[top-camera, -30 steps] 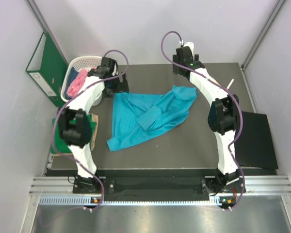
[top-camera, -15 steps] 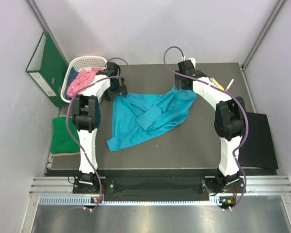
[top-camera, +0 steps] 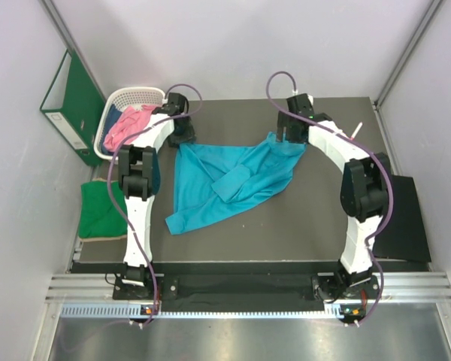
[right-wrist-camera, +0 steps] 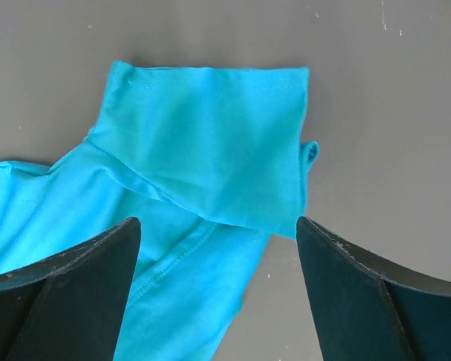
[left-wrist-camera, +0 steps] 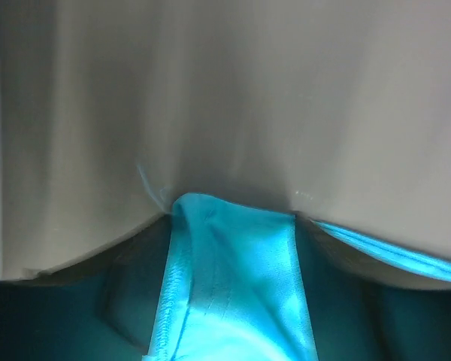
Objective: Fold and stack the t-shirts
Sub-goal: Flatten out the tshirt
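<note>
The teal-blue t-shirt (top-camera: pixel 233 180) lies crumpled and partly spread in the middle of the table. My left gripper (top-camera: pixel 182 135) is low at its far left corner. In the left wrist view the jaws (left-wrist-camera: pixel 233 218) stand apart with a hemmed fold of the teal cloth (left-wrist-camera: pixel 233 286) between them. My right gripper (top-camera: pixel 292 137) is open above the shirt's right sleeve (right-wrist-camera: pixel 210 158), which lies flat between its fingers (right-wrist-camera: pixel 83 286). The pink t-shirt (top-camera: pixel 124 124) lies in the white basket (top-camera: pixel 139 94). The green t-shirt (top-camera: pixel 99 209) lies folded at the table's left edge.
A green ring binder (top-camera: pixel 69 101) leans on the left wall behind the basket. A black mat (top-camera: pixel 402 218) lies at the right edge. A pen-like object (top-camera: pixel 356 130) lies at the far right of the table.
My left gripper moved down to the teal shirt's far left corner. My right gripper moved right and nearer, over the sleeve. The shirt has not moved.
</note>
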